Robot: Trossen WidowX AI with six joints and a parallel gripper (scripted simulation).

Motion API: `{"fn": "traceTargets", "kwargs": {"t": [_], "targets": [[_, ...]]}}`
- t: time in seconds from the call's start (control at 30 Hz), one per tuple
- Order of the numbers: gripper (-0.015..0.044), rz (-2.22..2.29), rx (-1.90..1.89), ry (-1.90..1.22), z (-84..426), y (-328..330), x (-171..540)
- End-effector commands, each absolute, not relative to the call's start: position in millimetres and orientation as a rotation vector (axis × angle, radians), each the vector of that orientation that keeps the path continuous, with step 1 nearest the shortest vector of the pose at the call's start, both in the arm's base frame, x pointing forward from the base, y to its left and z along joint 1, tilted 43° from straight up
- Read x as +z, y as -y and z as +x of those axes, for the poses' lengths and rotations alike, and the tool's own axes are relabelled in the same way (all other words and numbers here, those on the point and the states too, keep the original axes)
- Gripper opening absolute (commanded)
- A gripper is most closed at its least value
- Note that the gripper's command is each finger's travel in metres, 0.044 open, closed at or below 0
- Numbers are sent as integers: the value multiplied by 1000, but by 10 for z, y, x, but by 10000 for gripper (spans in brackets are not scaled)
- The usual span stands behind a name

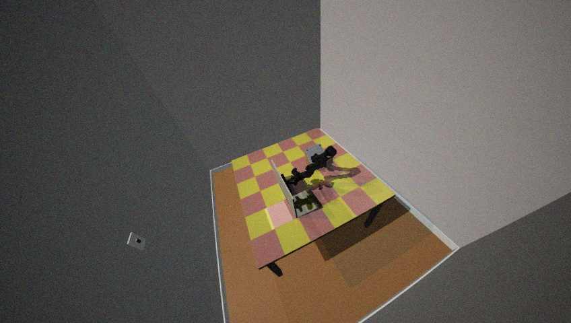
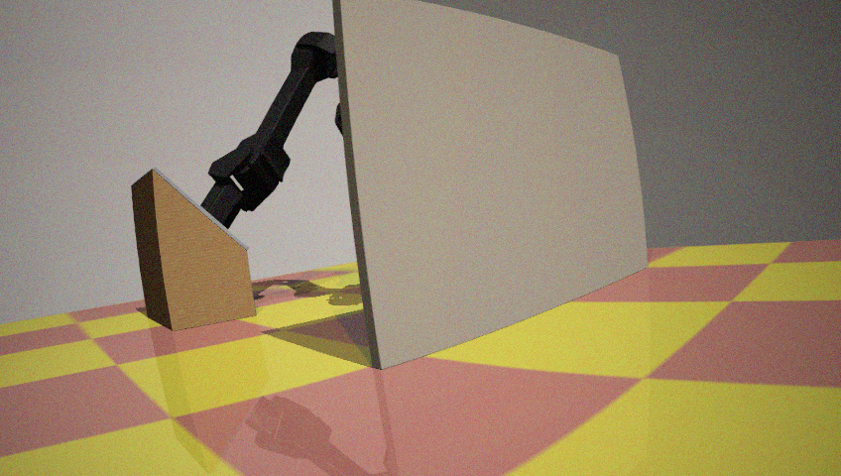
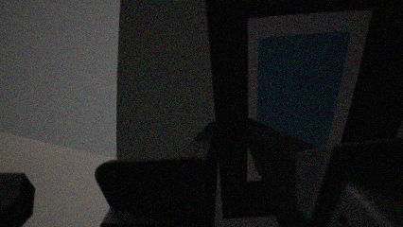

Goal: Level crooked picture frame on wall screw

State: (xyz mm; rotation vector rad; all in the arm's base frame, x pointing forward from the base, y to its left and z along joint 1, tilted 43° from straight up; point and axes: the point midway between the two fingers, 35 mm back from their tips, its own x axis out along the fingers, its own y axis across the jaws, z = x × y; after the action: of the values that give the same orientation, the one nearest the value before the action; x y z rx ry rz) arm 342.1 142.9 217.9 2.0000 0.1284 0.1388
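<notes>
The picture frame (image 3: 229,61) has a black border, a pale mat and a blue picture (image 3: 303,80). It fills the upper right of the dark wrist view. In the top view the frame (image 1: 285,180) is a small dark shape against the near face of the upright board. My gripper (image 1: 289,182) (image 3: 267,165) is at the frame's lower part, shut on it; the contact itself is lost in shadow. The screw and notched strip are hidden. The exterior view shows only the board's back, which hides frame and gripper. I cannot tell whether the frame is level.
The upright board (image 1: 287,192) (image 2: 495,177) stands on the checkered table (image 1: 292,239) (image 2: 761,424). A wooden wedge block (image 2: 203,271) with a grey sloping top (image 1: 312,150) carries the arm. A patterned dark and pale patch lies at the board's foot.
</notes>
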Motion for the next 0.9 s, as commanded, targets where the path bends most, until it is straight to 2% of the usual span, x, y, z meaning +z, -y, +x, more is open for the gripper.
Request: {"fn": "traceTargets", "kwargs": {"t": [0.0, 0.87], "targets": [[0, 2006, 140, -128, 3420, -1431, 2180], [0, 2165, 135, -144, 3422, -1421, 2177]]}}
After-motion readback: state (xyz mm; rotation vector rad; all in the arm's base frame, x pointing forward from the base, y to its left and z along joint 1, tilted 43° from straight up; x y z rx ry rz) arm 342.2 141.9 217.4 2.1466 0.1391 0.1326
